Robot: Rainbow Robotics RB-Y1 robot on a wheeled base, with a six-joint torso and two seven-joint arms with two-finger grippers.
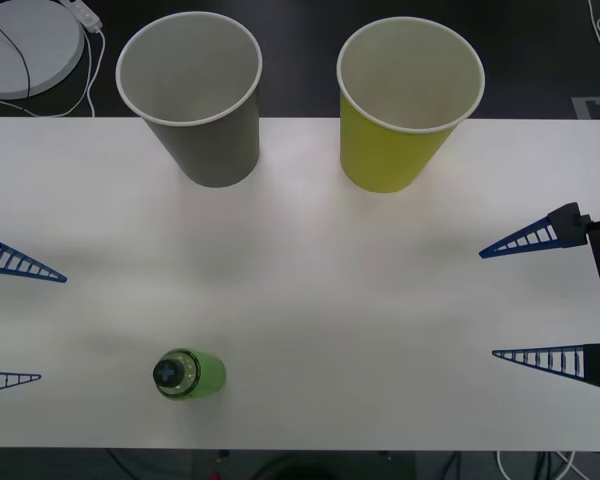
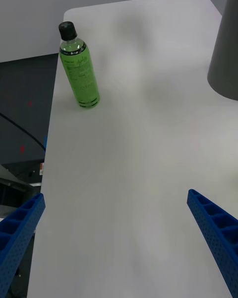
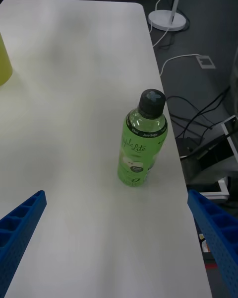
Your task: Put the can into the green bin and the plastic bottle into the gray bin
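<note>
Plastic bottle [image 1: 190, 373], small, clear green with a black screw cap and a green-and-white label, stood upright near the front edge of the white table [image 1: 310, 300], on the robot's left half; its long axis ran vertically, cap up. It sat just ahead of and inward from the left hand [image 1: 15, 322], whose blue ribbed fingers were spread wide apart with nothing between them, so the left arm was plainly the nearer one and, by my judgement, the one to reach inward for it. The right hand [image 1: 535, 297] waited at the table's right side, well apart from the bottle, its fingers likewise spread and holding nothing. Farther back, at the table's far edge, stood the large gray paper cup [image 1: 193, 95] serving as the gray bin, behind the bottle on the left, and the large yellow-green paper cup [image 1: 405, 100] serving as the green bin, on the right. I counted one bottle, two cups and no can on the table.
</note>
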